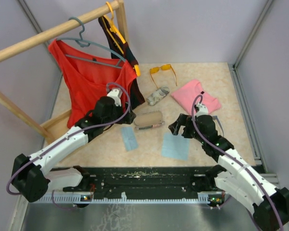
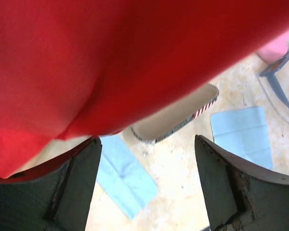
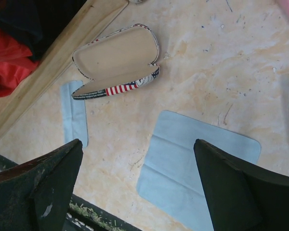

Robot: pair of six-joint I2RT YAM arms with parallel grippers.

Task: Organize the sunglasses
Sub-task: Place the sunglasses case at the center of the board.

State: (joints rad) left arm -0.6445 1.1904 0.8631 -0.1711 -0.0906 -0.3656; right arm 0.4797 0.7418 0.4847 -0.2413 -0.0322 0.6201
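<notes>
Well beyond the right tool [image 3: 137, 144], the orange sunglasses [image 1: 163, 71] lie untouched.

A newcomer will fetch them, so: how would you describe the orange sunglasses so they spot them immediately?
Find the wooden clothes rail with the red top. Right of it, near the far edge of the table, lie the orange sunglasses, beyond a patterned case and a pink garment. Only they have yellow-orange lenses and thin unfolded arms.
</notes>
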